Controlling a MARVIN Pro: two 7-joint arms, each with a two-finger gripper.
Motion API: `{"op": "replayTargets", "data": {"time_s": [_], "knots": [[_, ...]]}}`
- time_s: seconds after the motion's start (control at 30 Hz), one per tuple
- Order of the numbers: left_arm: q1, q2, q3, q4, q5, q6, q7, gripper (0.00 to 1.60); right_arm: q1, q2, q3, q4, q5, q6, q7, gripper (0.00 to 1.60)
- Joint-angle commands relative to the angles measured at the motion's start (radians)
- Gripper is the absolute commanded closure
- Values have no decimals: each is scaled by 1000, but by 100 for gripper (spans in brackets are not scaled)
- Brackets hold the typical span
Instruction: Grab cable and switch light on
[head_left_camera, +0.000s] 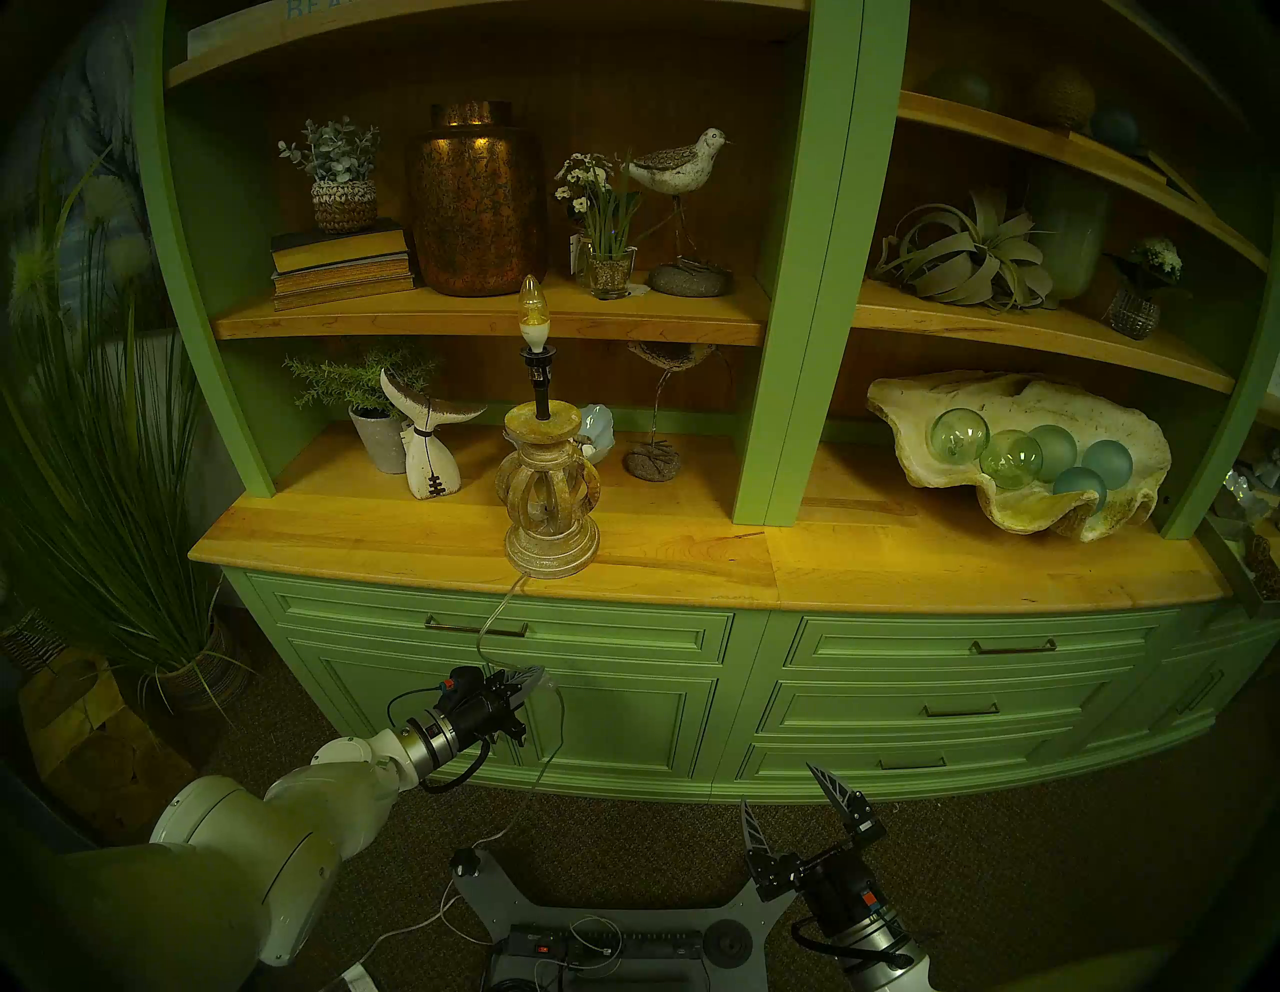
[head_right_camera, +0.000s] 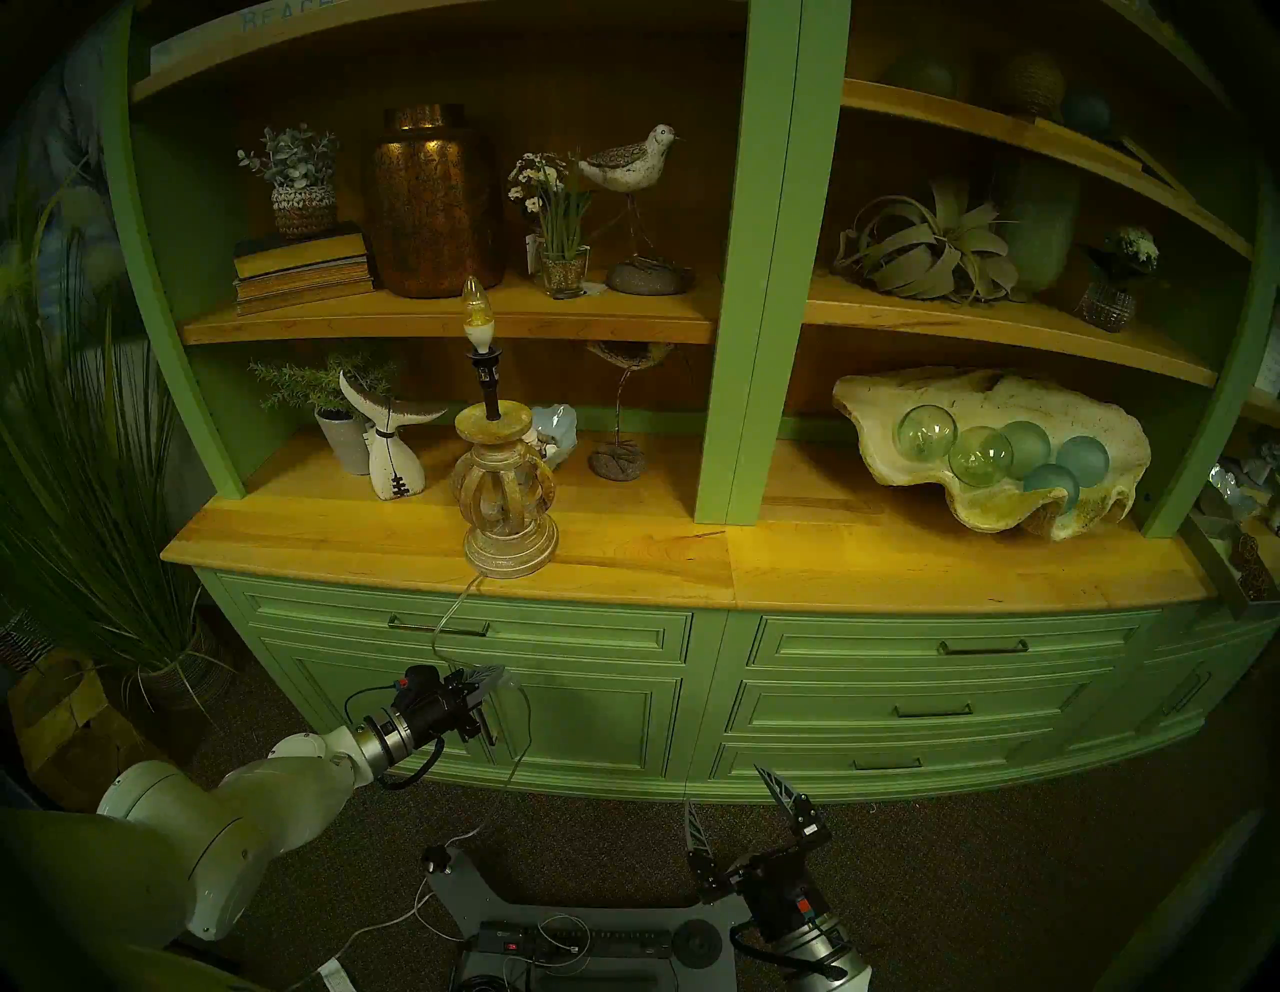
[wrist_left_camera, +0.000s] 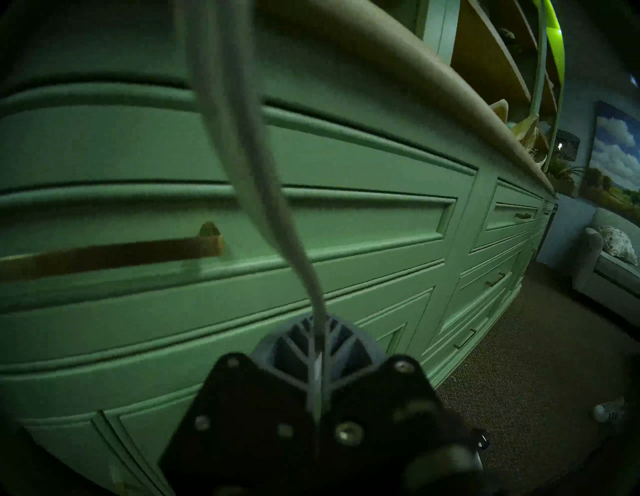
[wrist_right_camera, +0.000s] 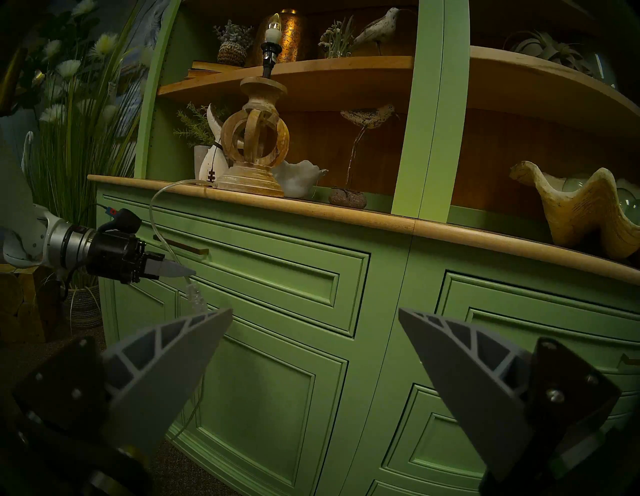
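The left gripper (head_left_camera: 530, 675) is clamped tight on the cable (head_left_camera: 493, 609), pinching the clear cord in front of the green cabinet (head_left_camera: 623, 720), just above the little clear switch block (wrist_right_camera: 195, 296) that dangles right below the fingertips. Here is the danger: the cord runs up in a loose bow over the wooden counter (head_left_camera: 692, 561) edge to the foot of the lamp (head_left_camera: 552, 485), which stands right at the front lip of that counter. Haul the cord too far outward and the slack runs out, and that top-heavy light with its bare bulb (head_left_camera: 530, 312) could slide or tip off the edge. The grip itself is a worry too, because a thin slick cord held between two closed fingers can slip through, and then the switch drops out of reach. The right gripper (head_left_camera: 796, 824) hangs low with its jaws spread wide, empty, well apart from the switch, so it has to travel across and press a small, swinging target; a miss would just bat it away. As for the lamp: a weathered beige turned-wood base with an open cage middle, a black stem, and a candle-shaped bulb on top. It looks unlit, though with the dim greenish picture I would not swear to it. Below the grip the cord trails down toward the floor.
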Motion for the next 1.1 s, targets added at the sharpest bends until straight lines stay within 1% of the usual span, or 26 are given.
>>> {"op": "replayTargets", "data": {"time_s": [0.0, 0.1, 0.23, 0.4, 0.53, 0.57, 0.6, 0.63, 0.7, 0.83, 0.87, 0.97, 1.0, 1.07], "knots": [[-9, 3, -21, -47, -30, -75, -104, 160, -1, 0, 1, -32, 2, -7, 0, 0], [9, 21, -22, -84, -34, -99, -114, 160, -2, 0, 1, -32, 2, -6, -1, 0], [37, 51, -5, -152, -30, -114, -78, 160, -1, 0, 1, -32, 2, -7, -1, 0], [75, 75, 18, -216, -37, -108, -55, 160, -1, 0, 1, -32, 2, -6, -1, 0], [111, 92, 41, -274, -49, -98, -52, 160, -1, 0, 1, -32, 2, -7, -1, 0], [125, 103, 43, -303, -52, -90, -62, 160, -1, 0, 1, -32, 2, -7, -1, 0], [123, 105, 58, -297, -52, -100, -44, 160, -1, 0, 1, -32, 2, -7, -1, 0], [123, 105, 58, -297, -52, -100, -44, 160, -1, 0, 1, -32, 2, -7, -1, 0], [145, 129, 62, -346, -57, -106, -56, 160, 0, 0, 1, -30, 2, -7, 0, 0], [154, 151, 70, -378, -57, -119, -52, 160, 1, 0, 1, -29, 2, -7, 0, 0], [163, 164, 70, -403, -60, -118, -56, 160, 1, 0, 1, -29, 2, -7, 0, 0], [179, 193, 76, -446, -60, -122, -40, 160, 1, 0, 1, -28, 2, -8, 0, 0], [177, 197, 79, -443, -61, -127, -34, 160, 1, 0, 1, -28, 2, -8, 0, 0], [194, 216, 78, -480, -66, -124, -28, 160, 1, 0, 1, -27, 2, -8, 0, 0]]}}
